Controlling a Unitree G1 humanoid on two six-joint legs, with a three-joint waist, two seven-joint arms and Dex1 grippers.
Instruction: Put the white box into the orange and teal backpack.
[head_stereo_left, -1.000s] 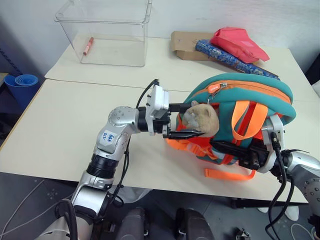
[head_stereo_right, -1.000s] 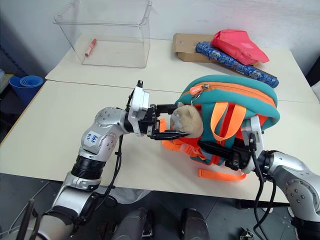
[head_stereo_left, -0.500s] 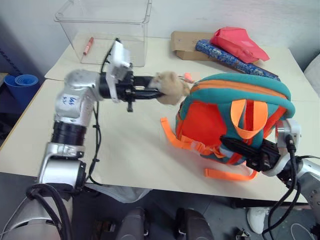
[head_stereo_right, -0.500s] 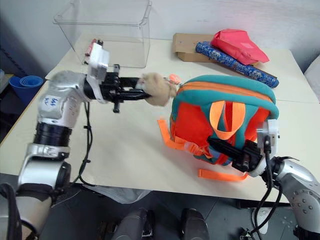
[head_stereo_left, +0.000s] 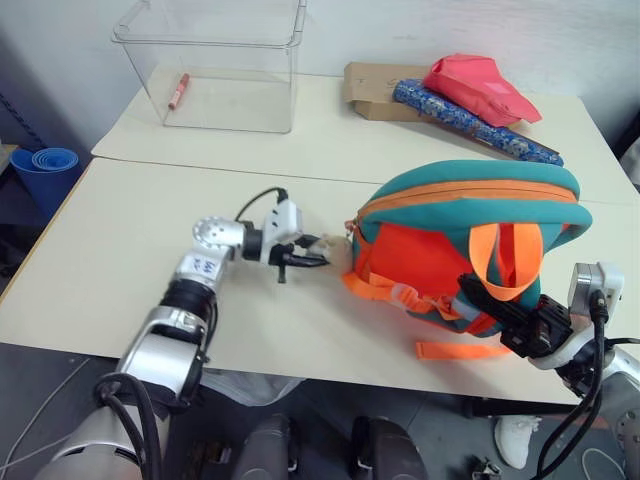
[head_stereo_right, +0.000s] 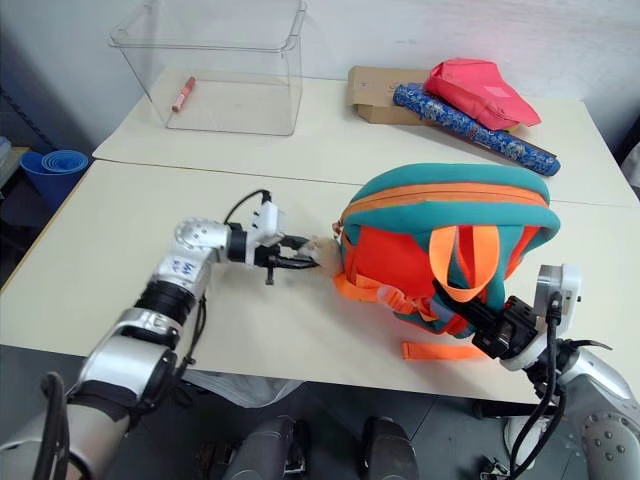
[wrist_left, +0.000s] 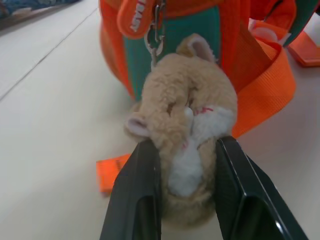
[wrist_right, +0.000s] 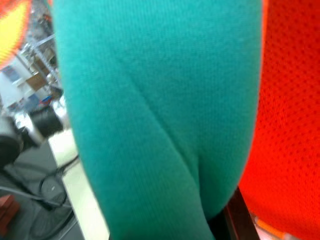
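Orange and teal backpack sits upright on the bench — right gripper low at its front with jaws pinched on backpack fabric, left gripper jaws clamped on the beige plush animal at the backpack's side; white box not in sight.

backpack on table, clear bin behind-left

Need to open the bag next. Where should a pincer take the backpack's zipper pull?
Judging by its pose, grip the plush animal hanging off the zipper pull at the backpack's left end, coming in level from the left; the left pincer already clamps it.
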